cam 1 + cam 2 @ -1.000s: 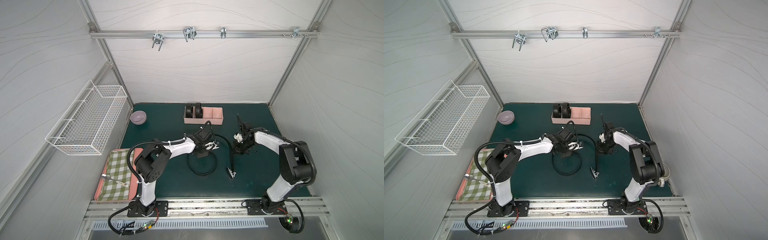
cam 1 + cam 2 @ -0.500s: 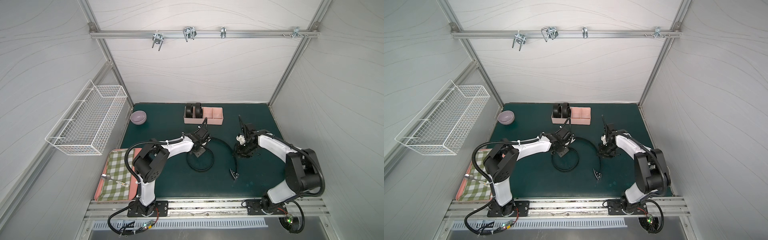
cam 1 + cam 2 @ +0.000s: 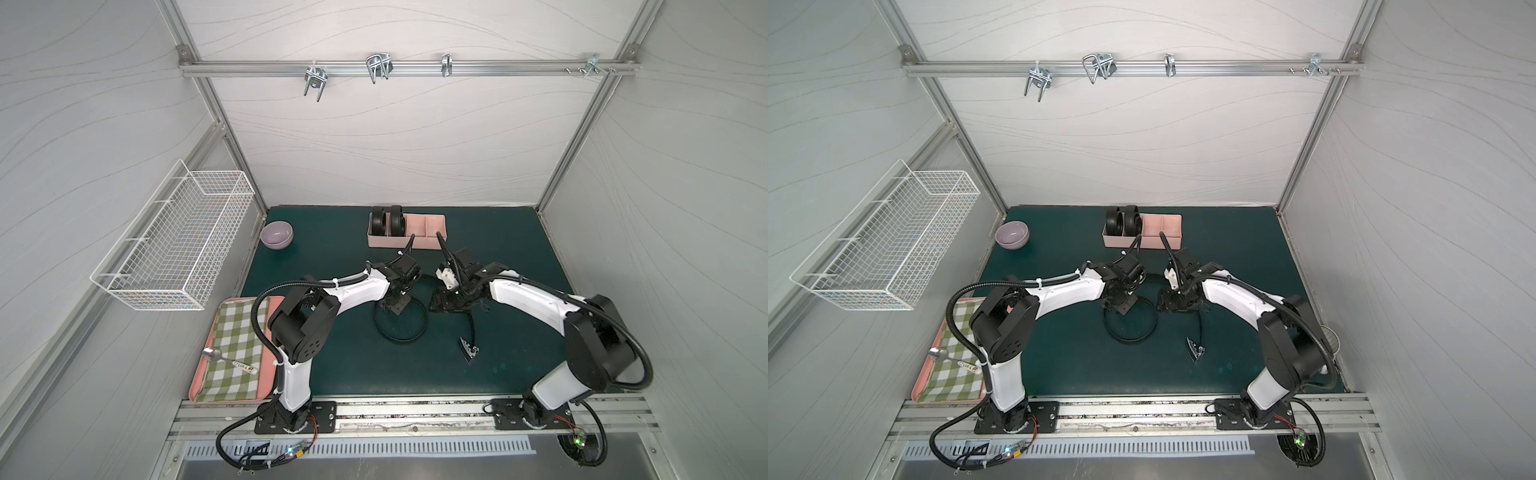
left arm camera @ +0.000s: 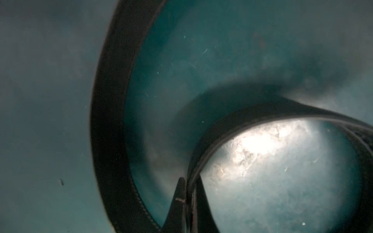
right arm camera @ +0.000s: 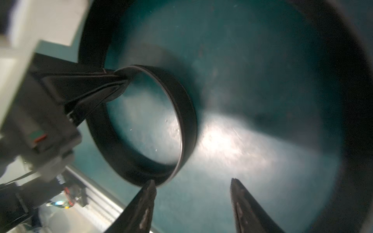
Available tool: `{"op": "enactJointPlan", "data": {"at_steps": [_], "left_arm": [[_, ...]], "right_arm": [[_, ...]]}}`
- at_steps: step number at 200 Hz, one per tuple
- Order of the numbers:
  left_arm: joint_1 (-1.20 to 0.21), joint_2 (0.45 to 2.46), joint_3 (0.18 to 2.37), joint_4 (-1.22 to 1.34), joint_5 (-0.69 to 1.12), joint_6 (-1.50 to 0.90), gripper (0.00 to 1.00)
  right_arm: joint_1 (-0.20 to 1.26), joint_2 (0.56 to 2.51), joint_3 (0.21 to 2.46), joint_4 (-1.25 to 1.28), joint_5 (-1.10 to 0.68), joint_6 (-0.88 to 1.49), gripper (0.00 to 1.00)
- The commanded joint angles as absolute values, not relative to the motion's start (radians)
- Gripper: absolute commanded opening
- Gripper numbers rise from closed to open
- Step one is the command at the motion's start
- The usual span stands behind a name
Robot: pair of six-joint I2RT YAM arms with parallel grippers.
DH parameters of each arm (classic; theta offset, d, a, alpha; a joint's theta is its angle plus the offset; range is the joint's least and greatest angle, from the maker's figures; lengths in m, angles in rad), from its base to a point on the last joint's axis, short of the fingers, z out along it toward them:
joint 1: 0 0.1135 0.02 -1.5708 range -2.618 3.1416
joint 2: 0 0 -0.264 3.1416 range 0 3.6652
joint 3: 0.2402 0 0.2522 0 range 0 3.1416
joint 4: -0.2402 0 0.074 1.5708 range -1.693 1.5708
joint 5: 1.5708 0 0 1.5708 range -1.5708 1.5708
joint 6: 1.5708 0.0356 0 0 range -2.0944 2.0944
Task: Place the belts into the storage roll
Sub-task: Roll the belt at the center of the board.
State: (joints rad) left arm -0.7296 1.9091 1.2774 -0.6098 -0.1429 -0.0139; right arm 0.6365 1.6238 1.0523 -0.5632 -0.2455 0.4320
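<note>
A robotics lab cell: white panel walls (image 3: pixel 395 137), aluminium framing (image 3: pixel 249 70), left arm (image 3: pixel 357 291) and right arm (image 3: pixel 528 297) bolted to a rail (image 3: pixel 395 409) at a green-matted desk (image 3: pixel 374 365).

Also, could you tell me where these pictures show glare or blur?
In both top views, sharp and evenly lit. In the left wrist view, dim, the belt soft, glare on the mat. In the right wrist view, the left gripper blurred, another bright patch.
</note>
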Motion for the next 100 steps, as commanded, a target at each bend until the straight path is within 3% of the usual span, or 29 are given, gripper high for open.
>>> {"op": "enactJointPlan", "data": {"at_steps": [1,28,59,85,100], "left_arm": [[-0.735,1.945,1.312,-0.623,-0.114,-0.096,0.0],[-0.736,1.945,1.301,-0.595,-0.114,-0.147,0.0],[-0.735,1.958,1.311,-0.585,-0.098,-0.202,0.0],[-0.736,1.945,1.284,-0.528,-0.047,-0.194,0.0],[-0.736,1.916,1.246,-0.47,-0.045,-0.177,0.16]], "right_arm": [[0.671,1.705,1.109,-0.502,-0.199,0.455,0.58],[0.69,1.799,1.156,-0.5,-0.164,0.453,0.45],[0.69,1.85,1.18,-0.504,-0.147,0.437,0.23],[0.687,1.852,1.175,-0.502,-0.123,0.421,0.13],[0.688,1.85,1.169,-0.496,-0.121,0.406,0.11]]}}
